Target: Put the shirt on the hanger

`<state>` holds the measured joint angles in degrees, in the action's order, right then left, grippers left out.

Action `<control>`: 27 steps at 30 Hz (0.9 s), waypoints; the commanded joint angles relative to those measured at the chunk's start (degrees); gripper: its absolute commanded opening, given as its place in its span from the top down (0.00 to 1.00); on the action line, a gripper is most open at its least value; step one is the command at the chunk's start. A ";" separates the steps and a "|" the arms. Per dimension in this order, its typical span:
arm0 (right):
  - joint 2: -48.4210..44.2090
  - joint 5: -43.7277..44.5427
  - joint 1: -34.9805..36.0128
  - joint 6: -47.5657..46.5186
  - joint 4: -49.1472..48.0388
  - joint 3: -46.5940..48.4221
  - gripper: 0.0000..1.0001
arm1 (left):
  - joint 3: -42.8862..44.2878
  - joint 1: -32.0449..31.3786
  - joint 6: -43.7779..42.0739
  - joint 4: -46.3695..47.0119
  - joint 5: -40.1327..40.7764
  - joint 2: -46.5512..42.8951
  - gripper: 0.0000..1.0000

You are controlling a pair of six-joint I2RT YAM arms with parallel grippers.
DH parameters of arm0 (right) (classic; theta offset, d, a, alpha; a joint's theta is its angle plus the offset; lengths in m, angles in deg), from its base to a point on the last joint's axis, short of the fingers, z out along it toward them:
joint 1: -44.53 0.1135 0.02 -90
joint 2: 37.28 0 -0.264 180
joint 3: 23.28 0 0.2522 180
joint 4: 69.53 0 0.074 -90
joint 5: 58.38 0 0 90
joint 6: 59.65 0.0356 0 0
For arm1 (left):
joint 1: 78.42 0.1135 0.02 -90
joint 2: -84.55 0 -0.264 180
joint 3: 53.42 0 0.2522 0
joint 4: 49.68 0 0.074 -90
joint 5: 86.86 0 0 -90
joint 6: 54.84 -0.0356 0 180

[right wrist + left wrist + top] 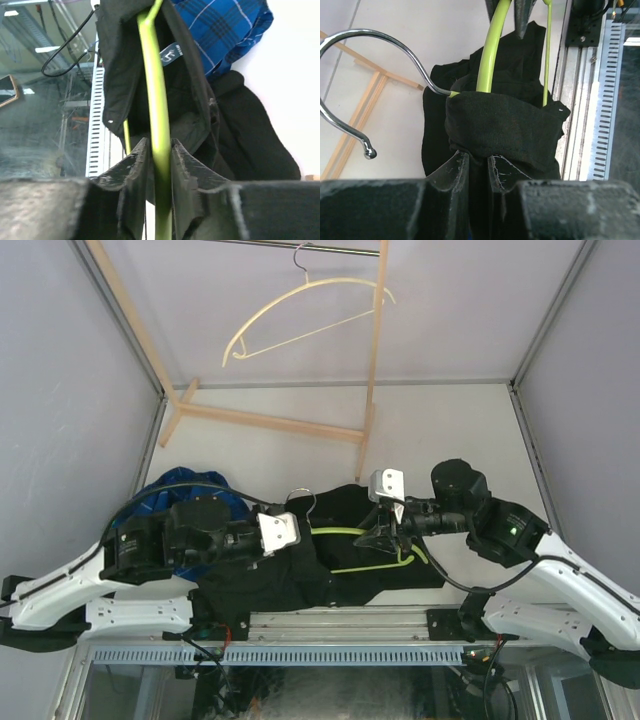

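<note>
the shirt (335, 575) is soft, limp black cloth, light but floppy. it lies heaped along the near edge of the tabletop (450, 430), with part of it bunched over the hanger (345, 531) (thin lime-green plastic with a metal hook (370, 37)). cloth like this will likely sag and slip off smooth plastic unless kept taut. the best place to take it is the collar or shoulder seam, close to the hanger's neck. the left fingers (460, 170) do roughly that: they are nearly closed and pinch a fold of black cloth just below the neck.

the hanger looks light and springy. its thin arm may flex or twist in a grip, so a hold nearer the middle than the tip seems wiser. the right fingers (137, 165) sit on either side of one green arm and are still closing on it. shirt cloth hangs just behind.

the tabletop is smooth and pale, and i'd judge the cloth will drag across it easily. a blue plaid shirt (175, 490) lies bunched at the left, touching the black one, and could get caught up with it. a wooden rack (270, 422) stands toward the far side, well apart from the arms. a cream hanger (300, 305) hangs on the rack's rail (300, 248). grey walls close in on both sides, so wide sideways swings look tight.
</note>
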<state>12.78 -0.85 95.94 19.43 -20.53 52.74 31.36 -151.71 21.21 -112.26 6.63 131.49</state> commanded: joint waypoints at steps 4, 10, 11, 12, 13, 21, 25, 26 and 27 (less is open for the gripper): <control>0.21 -5.07 -0.59 3.63 0.54 1.99 1.00 | 2.96 0.20 -3.17 3.81 4.84 -0.72 0.95; -1.20 -0.14 -0.88 8.61 -4.06 0.73 1.00 | 0.79 0.18 -1.09 8.41 7.86 -3.33 0.49; -1.58 1.31 -0.93 9.45 -4.97 0.15 1.00 | 0.38 0.20 -0.63 9.26 8.25 -3.87 0.43; -2.12 2.77 -0.96 10.30 -6.05 -0.47 1.00 | -0.06 0.18 -0.17 10.10 8.79 -4.51 0.37; -2.69 4.19 -1.01 11.24 -7.13 -1.30 1.00 | -0.26 0.17 0.08 10.62 9.08 -5.02 0.33; -10.94 17.91 -1.39 19.48 -19.09 -9.96 1.00 | 0.49 0.22 1.60 11.93 12.79 -8.22 0.11; -16.19 29.01 -1.41 22.93 -25.19 -13.85 1.00 | 0.44 0.22 3.21 14.22 17.41 -8.67 0.10; -17.54 32.82 -1.41 23.10 -26.87 -14.50 1.00 | 0.61 0.23 3.66 14.80 19.01 -8.38 0.09; -19.02 35.68 -1.45 23.24 -28.10 -14.79 1.00 | 0.87 0.18 4.06 15.40 20.87 -8.00 0.08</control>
<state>-0.90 19.68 94.83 37.95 -33.36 38.10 31.32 -151.74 22.74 -101.76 20.64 123.03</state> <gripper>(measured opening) 0.091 0.905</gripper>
